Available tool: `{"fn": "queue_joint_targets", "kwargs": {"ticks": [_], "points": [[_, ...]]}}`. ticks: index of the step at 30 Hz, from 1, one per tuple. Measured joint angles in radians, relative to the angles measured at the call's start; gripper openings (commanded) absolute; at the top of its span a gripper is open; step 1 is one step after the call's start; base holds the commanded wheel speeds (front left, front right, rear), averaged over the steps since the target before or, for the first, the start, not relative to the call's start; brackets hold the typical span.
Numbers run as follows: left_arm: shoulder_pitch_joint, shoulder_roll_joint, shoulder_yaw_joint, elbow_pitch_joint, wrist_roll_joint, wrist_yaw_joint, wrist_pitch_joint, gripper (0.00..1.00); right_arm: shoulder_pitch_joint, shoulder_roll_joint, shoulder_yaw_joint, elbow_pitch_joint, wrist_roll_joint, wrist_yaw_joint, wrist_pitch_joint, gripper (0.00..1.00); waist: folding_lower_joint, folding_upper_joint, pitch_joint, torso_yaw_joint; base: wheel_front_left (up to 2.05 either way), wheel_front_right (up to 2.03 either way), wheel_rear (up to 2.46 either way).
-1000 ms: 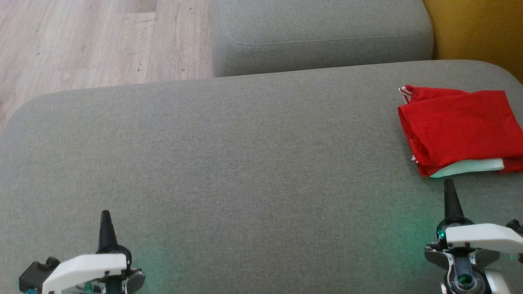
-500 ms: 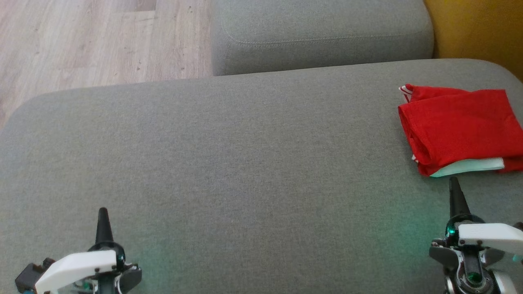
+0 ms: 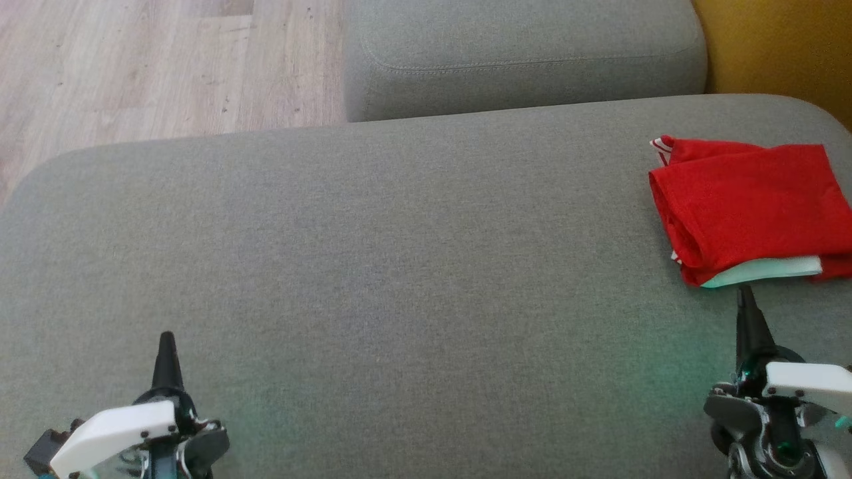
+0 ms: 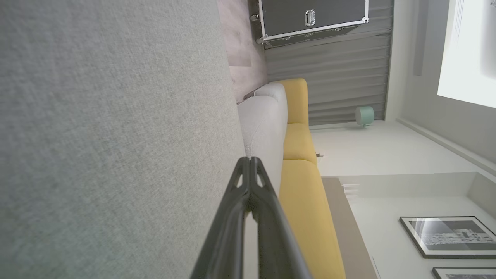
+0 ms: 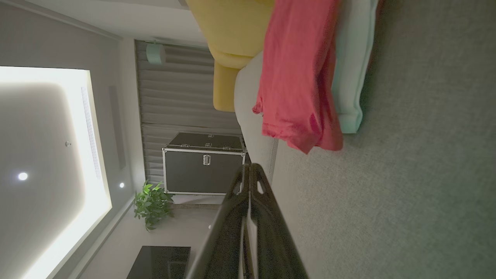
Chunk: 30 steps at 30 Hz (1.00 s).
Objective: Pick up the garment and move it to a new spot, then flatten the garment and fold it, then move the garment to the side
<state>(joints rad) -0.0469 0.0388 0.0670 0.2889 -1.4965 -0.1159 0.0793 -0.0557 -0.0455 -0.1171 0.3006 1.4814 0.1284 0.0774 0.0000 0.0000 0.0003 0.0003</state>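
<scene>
Left gripper and right gripper closed, empty; right sits beside garment at 2 o'clock, any nudge could rumple it

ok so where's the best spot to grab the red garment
Probably the near left corner of the red garment, where the rounded fold stacks its layers, pale layer included. Come from the near side with the right gripper, shut and pointing at that edge; it must open first.

right tool edged right, nearer garment
</scene>
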Motion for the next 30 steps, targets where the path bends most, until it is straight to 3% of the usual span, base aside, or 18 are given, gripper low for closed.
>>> {"fn": "queue_joint_targets", "kwargs": {"ticks": [11, 30], "points": [[-0.009, 0.0, 0.007, -0.006, -0.106, -0.008, 0.027, 0.0, 0.0, 0.0, -0.016, -0.015, 0.117, 0.0, 0.03, 0.0, 0.0, 0.0, 0.003, 0.0, 0.0, 0.0, 0.0], [-0.009, 0.0, 0.008, -0.007, -0.107, -0.008, 0.027, 0.0, 0.0, 0.0, -0.017, -0.017, 0.12, 0.0, 0.03, 0.0, 0.0, 0.0, 0.003, 0.0, 0.0, 0.0, 0.0]]}}
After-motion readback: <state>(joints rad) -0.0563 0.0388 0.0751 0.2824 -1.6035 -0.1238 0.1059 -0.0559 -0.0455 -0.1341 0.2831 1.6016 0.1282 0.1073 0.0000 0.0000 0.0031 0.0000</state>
